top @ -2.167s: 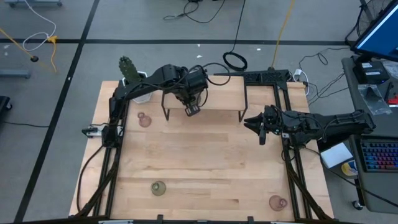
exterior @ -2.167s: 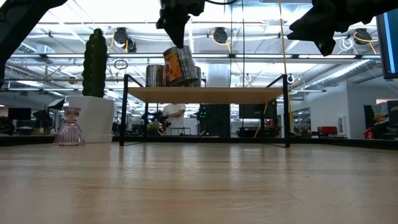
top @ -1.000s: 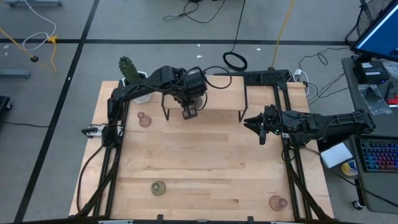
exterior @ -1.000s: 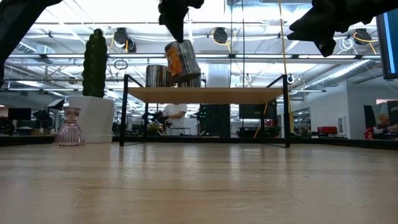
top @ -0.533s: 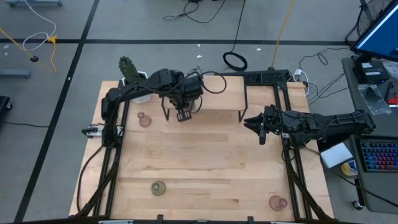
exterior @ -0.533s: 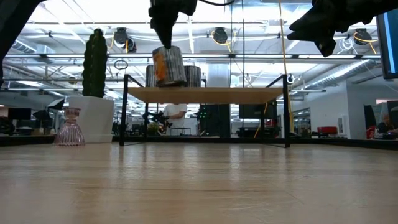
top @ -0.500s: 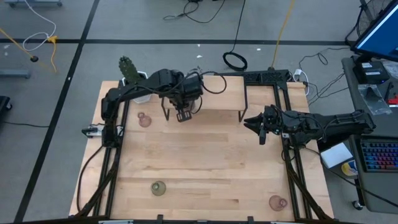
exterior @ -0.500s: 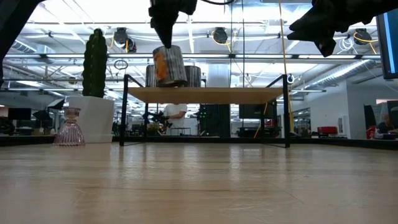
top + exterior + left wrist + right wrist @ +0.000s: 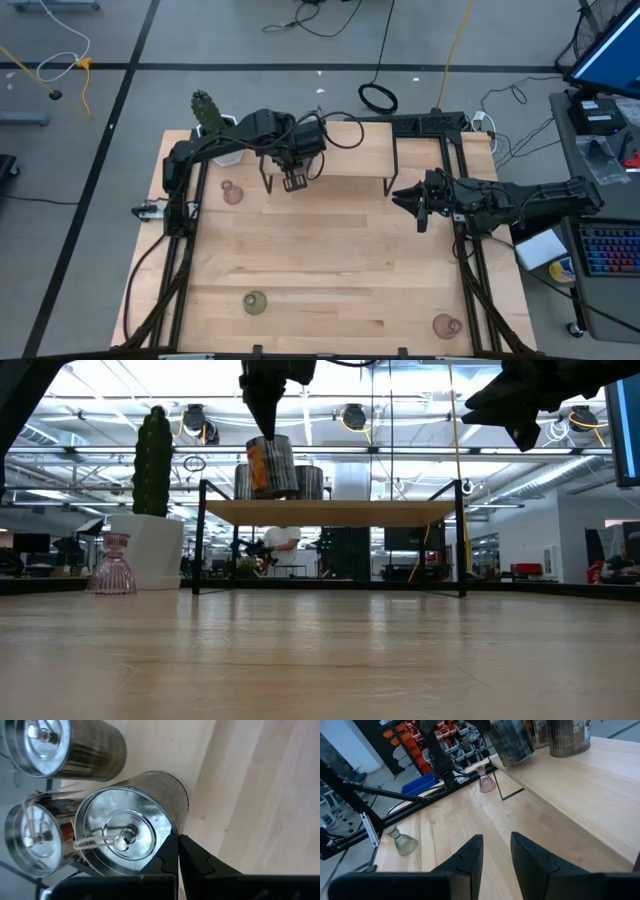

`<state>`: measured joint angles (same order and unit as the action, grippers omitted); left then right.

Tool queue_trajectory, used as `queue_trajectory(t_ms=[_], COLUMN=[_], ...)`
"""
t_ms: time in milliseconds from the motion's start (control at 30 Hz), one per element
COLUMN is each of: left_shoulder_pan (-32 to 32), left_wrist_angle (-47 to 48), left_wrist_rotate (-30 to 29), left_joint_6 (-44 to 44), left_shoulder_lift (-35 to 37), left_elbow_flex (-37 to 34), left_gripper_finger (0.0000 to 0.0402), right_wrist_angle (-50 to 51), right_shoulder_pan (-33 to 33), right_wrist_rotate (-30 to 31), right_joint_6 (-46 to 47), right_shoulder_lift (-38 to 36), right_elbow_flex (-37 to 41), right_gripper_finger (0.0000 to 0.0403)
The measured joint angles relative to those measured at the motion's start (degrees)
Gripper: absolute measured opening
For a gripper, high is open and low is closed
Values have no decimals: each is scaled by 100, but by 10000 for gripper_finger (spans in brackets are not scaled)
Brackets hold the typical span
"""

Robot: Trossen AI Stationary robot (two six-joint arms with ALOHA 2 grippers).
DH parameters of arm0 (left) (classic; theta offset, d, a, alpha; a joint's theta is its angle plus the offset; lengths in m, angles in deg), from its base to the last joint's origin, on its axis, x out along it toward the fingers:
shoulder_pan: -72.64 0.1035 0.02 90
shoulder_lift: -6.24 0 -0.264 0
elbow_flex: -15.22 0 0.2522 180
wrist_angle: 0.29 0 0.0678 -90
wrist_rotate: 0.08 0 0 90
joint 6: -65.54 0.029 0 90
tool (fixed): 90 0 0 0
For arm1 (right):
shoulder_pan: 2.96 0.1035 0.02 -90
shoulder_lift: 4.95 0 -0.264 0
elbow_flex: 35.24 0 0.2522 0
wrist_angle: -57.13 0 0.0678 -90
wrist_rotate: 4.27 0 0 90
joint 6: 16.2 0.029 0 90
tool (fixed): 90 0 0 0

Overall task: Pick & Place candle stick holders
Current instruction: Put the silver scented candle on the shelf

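Left hand (image 9: 178,851) pinches the rim of a silvery metal holder (image 9: 131,822) over the raised shelf (image 9: 330,512); its wrist view reveals two more holders (image 9: 70,745) beside it. Right hand (image 9: 495,855) hovers at the bench's (image 9: 330,260) right edge, fingers parted, empty.

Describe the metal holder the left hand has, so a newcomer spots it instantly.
Find the raised wooden shelf at the table's far edge. Three silvery holders cluster toward its left end; the held holder is the front one, pinched at its rim by the left hand, which comes from above.
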<state>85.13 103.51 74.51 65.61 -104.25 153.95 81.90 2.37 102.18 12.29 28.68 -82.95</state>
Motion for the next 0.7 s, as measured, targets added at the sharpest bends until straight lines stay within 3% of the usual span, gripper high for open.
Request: queue_trajectory(t_ms=[700], left_shoulder_pan=[83], left_wrist_angle=[-2], left_wrist_rotate=[35], left_joint_6=[155], left_shoulder_lift=[0], left_elbow_flex=[2], left_gripper_finger=[0], right_wrist_angle=[0], right_shoulder_pan=[0], right_wrist_rotate=[-2], right_joint_6=[1], right_shoulder_lift=[0], right_elbow_flex=[0], right_gripper_finger=[90])
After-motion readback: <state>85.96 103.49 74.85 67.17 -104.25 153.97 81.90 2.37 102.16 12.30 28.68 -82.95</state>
